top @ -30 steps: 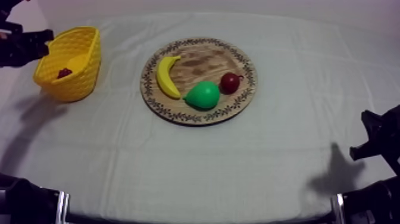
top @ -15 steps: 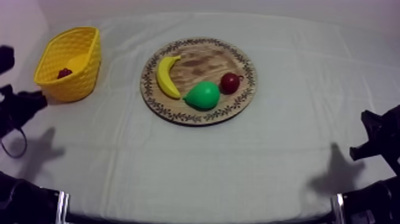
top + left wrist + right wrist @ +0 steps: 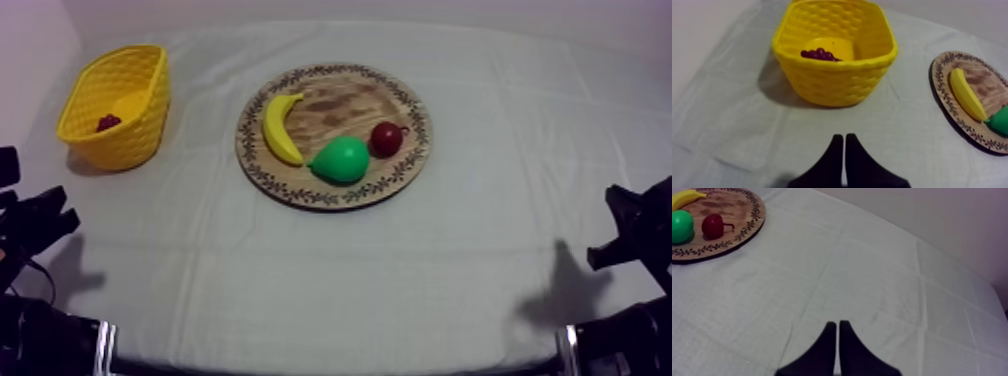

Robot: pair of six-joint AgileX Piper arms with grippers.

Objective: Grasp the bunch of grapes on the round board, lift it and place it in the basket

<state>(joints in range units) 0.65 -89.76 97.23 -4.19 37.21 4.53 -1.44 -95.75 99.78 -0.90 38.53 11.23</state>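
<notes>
Left gripper [image 3: 843,136]: fingers pressed together into a narrow wedge, nothing btwn them. It hangs over the bare grey-white cloth [image 3: 732,125], pointing at the yellow basket [image 3: 834,87], near it but not touching. In the top view it sits low at the table's left edge, w/ the basket farther back on the same side.

Bunch of grapes [image 3: 818,54]: dark red, lying inside the basket on its floor, close to one wall. Not on the board. Basket stands upright on the cloth.

Round wooden board [image 3: 340,102] w/ patterned rim: mid-table, well apart from the basket. Three toy fruits on it:
- banana [image 3: 280,128] on the basket side, curved along the rim
- pear [image 3: 340,160], green, at the near edge, its narrow end just beside the banana's lower tip
- small red fruit [image 3: 387,138] just beside the pear, on the side away from the basket, stem sticking out

Right gripper [image 3: 837,323]: fingers also shut together as a wedge, holding nothing. It's over bare cloth, low at the table's right side, well apart from the board; the pear and small red fruit show farther off in its wrist view.
</notes>
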